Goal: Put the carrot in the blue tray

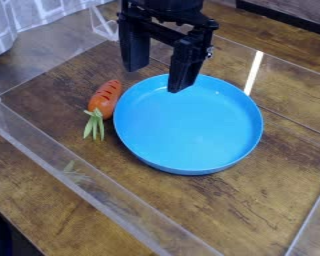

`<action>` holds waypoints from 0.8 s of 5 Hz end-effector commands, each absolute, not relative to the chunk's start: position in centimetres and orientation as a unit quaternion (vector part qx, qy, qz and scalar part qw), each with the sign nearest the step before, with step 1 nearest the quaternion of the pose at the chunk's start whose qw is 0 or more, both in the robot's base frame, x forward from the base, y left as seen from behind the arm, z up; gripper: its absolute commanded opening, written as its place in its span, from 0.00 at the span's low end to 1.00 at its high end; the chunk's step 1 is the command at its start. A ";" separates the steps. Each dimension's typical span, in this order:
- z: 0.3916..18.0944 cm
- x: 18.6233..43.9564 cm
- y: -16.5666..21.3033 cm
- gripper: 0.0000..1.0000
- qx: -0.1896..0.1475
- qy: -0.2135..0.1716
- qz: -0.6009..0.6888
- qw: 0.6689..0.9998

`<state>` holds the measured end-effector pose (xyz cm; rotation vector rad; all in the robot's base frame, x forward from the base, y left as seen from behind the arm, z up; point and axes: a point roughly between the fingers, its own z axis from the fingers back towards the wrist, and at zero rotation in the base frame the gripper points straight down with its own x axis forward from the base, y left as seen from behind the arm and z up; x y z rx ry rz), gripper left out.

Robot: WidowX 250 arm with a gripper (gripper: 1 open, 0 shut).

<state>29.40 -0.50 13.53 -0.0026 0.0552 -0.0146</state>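
"Brown wooden tabletop (250, 218) fills most of the frame, its grain running on a slant. What else shows around the edges?"

"Clear plastic-looking strips (89, 188) cross the lower left, and a pale, see-through sheet of some kind sits in the upper left corner. A bright, narrow streak lies on the wood just above the dish, right of centre."

"And the blue tray (190, 128)?"

"Round, shallow, with a low raised rim, a little right of the middle of the frame. Its inside is plain blue."

"So where's the carrot (105, 98)?"

"On the wood, left of centre, just beside the tray's upper left rim and outside it. The ridged orange body points toward the top of the frame, and the green leafy end points down. I can't tell whether it touches the rim."

"How about the gripper (163, 78)?"

"Black, coming in from the top of the frame, its two fingers spread wide apart with nothing between them. One is nearer the carrot, the other overlaps the tray's upper edge in this view."
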 end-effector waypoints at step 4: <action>11.4 29.3 0.8 1.00 -0.010 0.044 0.019 0.999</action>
